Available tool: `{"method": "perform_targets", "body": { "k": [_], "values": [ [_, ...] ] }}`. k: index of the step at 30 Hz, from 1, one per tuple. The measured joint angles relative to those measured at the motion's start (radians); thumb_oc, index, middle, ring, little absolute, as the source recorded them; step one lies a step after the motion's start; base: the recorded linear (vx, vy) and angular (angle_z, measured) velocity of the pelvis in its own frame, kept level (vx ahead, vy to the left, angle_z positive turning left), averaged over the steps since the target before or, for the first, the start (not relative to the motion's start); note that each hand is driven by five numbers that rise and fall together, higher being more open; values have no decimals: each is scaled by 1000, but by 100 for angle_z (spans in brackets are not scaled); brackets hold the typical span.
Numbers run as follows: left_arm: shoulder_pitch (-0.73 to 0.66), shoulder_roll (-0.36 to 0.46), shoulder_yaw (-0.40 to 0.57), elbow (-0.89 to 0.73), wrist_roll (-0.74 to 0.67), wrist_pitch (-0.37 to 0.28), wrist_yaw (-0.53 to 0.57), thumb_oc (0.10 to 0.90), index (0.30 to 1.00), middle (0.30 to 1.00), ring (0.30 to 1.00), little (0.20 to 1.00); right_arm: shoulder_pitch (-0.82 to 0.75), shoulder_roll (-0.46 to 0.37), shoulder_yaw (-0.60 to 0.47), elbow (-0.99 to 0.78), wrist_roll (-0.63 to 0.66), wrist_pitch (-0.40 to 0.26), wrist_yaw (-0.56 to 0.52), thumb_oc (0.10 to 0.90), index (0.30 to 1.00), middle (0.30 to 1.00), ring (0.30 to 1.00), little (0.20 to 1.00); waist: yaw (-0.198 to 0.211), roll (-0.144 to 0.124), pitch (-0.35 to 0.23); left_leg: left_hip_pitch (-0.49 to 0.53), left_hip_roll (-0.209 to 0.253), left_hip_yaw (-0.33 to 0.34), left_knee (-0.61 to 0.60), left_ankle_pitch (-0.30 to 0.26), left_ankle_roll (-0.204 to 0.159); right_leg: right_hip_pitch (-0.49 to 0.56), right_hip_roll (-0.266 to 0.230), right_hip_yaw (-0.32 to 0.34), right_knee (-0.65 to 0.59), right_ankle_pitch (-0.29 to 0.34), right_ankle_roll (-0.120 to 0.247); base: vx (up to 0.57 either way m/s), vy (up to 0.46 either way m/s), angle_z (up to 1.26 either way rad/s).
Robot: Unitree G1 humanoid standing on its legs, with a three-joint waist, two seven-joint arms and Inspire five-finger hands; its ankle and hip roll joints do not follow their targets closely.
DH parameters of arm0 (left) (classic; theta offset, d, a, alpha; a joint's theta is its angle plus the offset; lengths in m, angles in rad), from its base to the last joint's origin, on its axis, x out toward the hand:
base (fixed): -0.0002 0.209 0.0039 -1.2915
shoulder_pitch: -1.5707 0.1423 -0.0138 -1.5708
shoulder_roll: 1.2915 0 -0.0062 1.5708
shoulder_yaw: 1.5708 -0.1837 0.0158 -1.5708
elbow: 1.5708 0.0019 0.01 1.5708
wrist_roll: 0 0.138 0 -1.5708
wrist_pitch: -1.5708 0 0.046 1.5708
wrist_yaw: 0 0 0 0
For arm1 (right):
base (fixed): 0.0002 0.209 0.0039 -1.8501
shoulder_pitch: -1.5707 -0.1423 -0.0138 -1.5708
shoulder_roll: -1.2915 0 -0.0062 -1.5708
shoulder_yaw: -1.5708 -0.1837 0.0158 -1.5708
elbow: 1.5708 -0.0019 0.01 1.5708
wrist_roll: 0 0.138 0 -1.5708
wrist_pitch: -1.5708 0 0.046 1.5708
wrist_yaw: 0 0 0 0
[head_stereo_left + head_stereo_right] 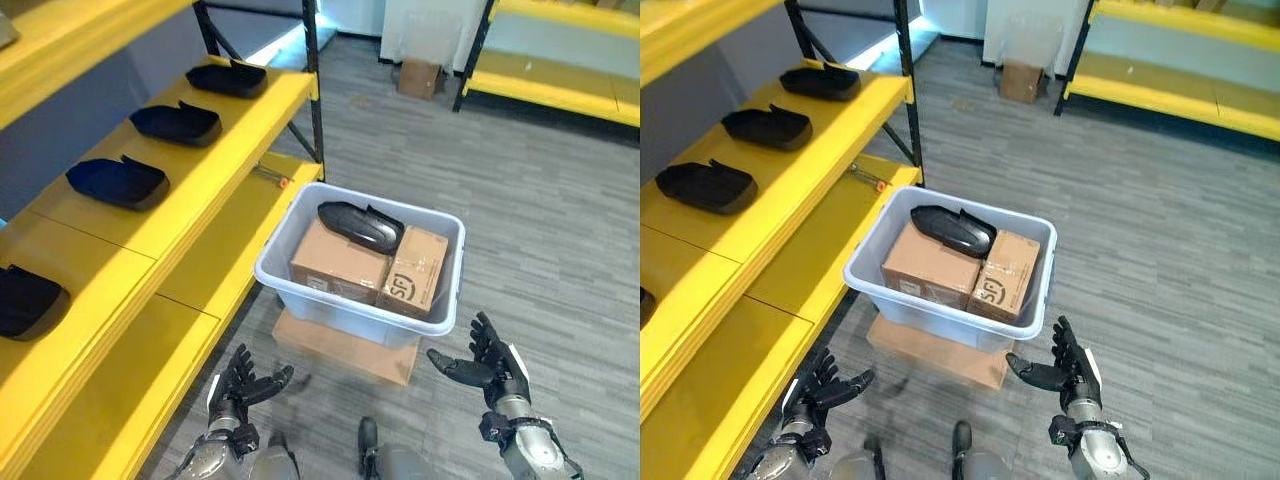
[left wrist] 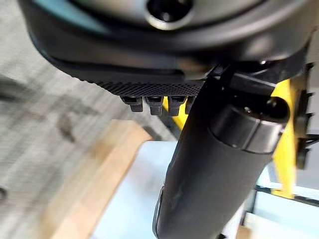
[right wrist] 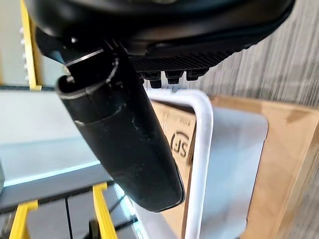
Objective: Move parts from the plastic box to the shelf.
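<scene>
Black part (image 1: 360, 226) lies on the left of two cartons (image 1: 370, 265) inside the grey box (image 1: 290, 272), long axis slanting across the box, pointed end toward the shelf (image 1: 210, 150). Four like parts (image 1: 118, 182) sit in a row on the shelf. Left hand (image 1: 240, 385) and right hand (image 1: 490, 365) hover near the box's front, fingers spread, holding nothing.

Yellow shelf (image 1: 200, 150), pale grey plastic box (image 1: 340, 300)
</scene>
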Motion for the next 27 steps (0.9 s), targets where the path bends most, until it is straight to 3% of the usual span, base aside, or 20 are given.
{"method": "perform_targets", "body": {
  "k": [1, 3, 4, 6, 9, 10, 12, 14, 16, 19, 27],
  "values": [
    [-2, -9, 0, 11, 0, 0, 0, 900, 1000, 1000, 1000, 1000, 1, -10, 0, 0, 0, 0, 0, 900, 1000, 1000, 1000, 1000, 9, 13, 3, 1, 8, -28, -35, 11, -5, 1, 6, 14, 2, 4, -10, 339, 233, -69],
    [-7, -18, 1, 22, 0, 0, 0, 900, 1000, 1000, 1000, 1000, -17, -25, 6, 9, -37, -1, -14, 900, 1000, 1000, 1000, 1000, 11, 50, 15, -8, 12, -139, -81, 32, -26, 15, 31, 74, -21, 14, 5, 242, 205, -75],
    [-14, -19, 0, 26, 0, 0, 0, 900, 1000, 1000, 1000, 1000, -22, -27, 6, 11, -41, 0, -14, 900, 1000, 1000, 1000, 1000, 18, 56, 19, -3, 9, -158, -88, 37, -26, 17, 35, 89, -25, 14, 5, 194, 232, -96],
    [-20, -37, 6, 29, 0, -3, 1, 900, 1000, 1000, 1000, 1000, -27, -24, 2, 13, -41, -1, -13, 900, 1000, 1000, 1000, 1000, 21, 85, 25, 30, 15, -146, -78, 54, -17, 41, 46, 140, -39, 21, 18, 210, 279, -93],
    [-43, -41, -7, 1, 0, -6, -1, 900, 1000, 1000, 1000, 1000, -19, -20, 5, 10, -39, -2, -14, 900, 1000, 1000, 1000, 1000, 16, 108, 24, 82, -7, -71, -46, 76, 7, 45, 11, 177, -33, -5, 56, 130, 185, -73],
    [-50, -39, -1, -9, 0, -6, 1, 900, 1000, 1000, 1000, 1000, -14, -14, 12, 6, -39, -2, -13, 900, 1000, 1000, 1000, 1000, 21, 99, 28, 82, -23, -44, -36, 83, 17, 48, -16, 177, -30, -9, 70, 124, 175, -67],
    [-76, 0, -1, -29, 1, -7, 3, 900, 1000, 1000, 1000, 1000, -2, 28, 34, 4, -39, 0, -11, 900, 1000, 1000, 1000, 1000, 11, 50, 27, 89, -84, -1, -15, 65, 53, 50, -96, 172, -35, -6, 97, 90, 172, -26],
    [-96, 25, 2, -41, 0, -10, 16, 900, 1000, 1000, 1000, 1000, -7, 42, 74, 3, -38, 1, -4, 900, 1000, 1000, 1000, 1000, 9, 36, 25, 102, -122, 30, -8, 44, 78, 53, -139, 180, -34, -10, 115, 33, 129, -19],
    [-106, 45, 6, -56, 0, -18, 25, 900, 1000, 1000, 1000, 1000, -21, 51, 97, 1, -38, 2, 2, 900, 1000, 1000, 1000, 1000, 9, 27, 26, 100, -142, 48, -5, 32, 87, 51, -161, 187, -54, 9, 156, 47, 111, -19],
    [-109, 48, 21, -57, 0, -21, 40, 900, 1000, 1000, 1000, 1000, -52, 71, 101, 1, -38, 3, 4, 900, 1000, 1000, 1000, 1000, 6, 24, 25, 101, -149, 65, -6, 22, 92, 58, -170, 194, -87, 22, 181, 38, 64, -16],
    [-92, 34, 10, -57, 0, -20, 38, 900, 1000, 1000, 1000, 1000, -70, 61, 73, -3, -38, 3, -6, 900, 1000, 1000, 1000, 1000, -4, 7, 21, 100, -118, 72, 9, 7, 80, 63, -142, 199, -99, 24, 179, 30, 37, -6]
  ]
}}
